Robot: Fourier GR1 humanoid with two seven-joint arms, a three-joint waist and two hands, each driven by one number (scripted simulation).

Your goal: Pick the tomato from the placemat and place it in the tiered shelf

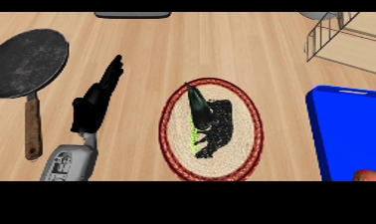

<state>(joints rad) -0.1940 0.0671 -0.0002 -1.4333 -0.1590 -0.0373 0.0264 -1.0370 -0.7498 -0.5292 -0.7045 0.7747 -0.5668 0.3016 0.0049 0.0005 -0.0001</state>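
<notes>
A pale wooden surface (220,44) is seen from steeply above. Near its middle lies a round woven placemat (246,133) with a red rim, and on it are a black figure and a dark green object, with a sliver of green showing beneath them. No tomato is seen on the bare part of the placemat. The left hand (99,101) is shown at the left of the placemat, well apart from it, its fingers straight and holding nothing, with the grey forearm (70,161) below it. A dark frying pan (29,61) with a brown handle is set at the far left. The wire tiered shelf (337,39) is found at the upper right — and a blue tray (341,133) lies along the right edge.
</notes>
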